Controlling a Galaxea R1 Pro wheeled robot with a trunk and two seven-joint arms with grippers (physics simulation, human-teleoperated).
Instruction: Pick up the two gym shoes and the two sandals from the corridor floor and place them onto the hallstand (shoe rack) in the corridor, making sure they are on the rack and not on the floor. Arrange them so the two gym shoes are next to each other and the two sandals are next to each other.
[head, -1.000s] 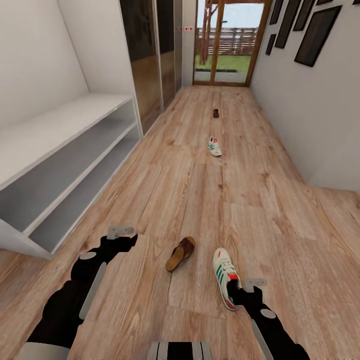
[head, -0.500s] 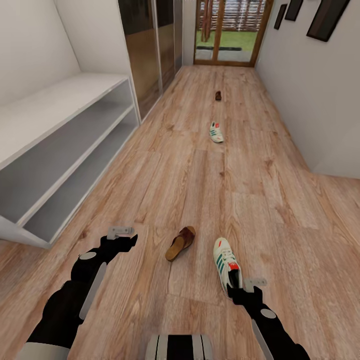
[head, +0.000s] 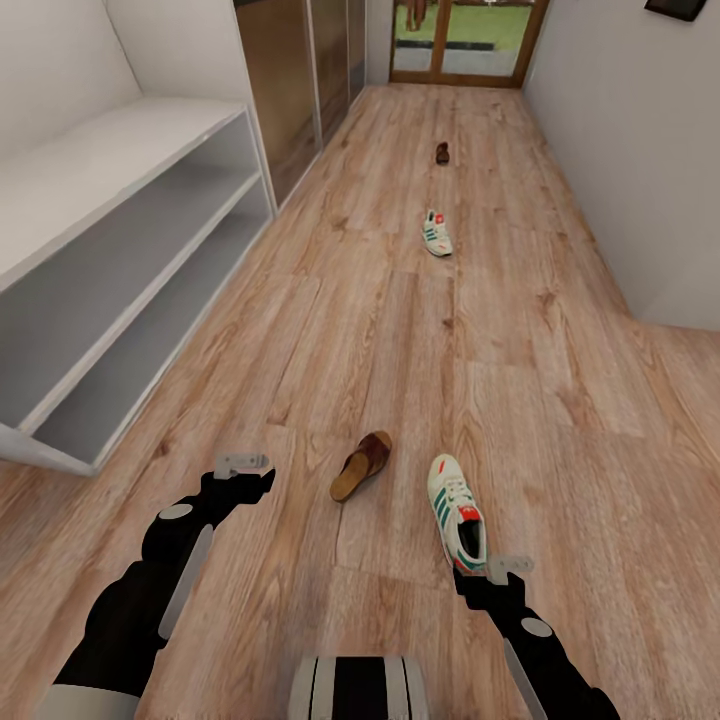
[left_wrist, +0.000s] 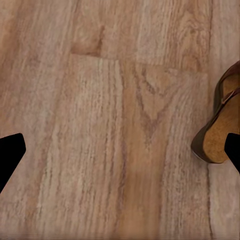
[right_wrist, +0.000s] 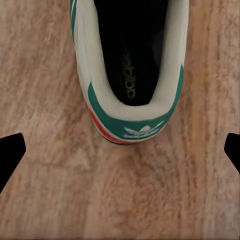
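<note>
White, green-striped gym shoe (right_wrist: 129, 70), green heel tab, seemingly upright; right tool (right_wrist: 120, 150) spread open.

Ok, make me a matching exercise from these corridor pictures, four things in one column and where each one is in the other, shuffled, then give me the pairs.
Things:
1. near gym shoe
2. near sandal
3. far gym shoe
4. hallstand

Places:
A. against the wall on the robot's left
B. on the floor just ahead of the right gripper
C. far down the corridor, just before the far sandal
D. on the floor between the two arms, left of the near sneaker

Pairs: 1-B, 2-D, 3-C, 4-A
</note>
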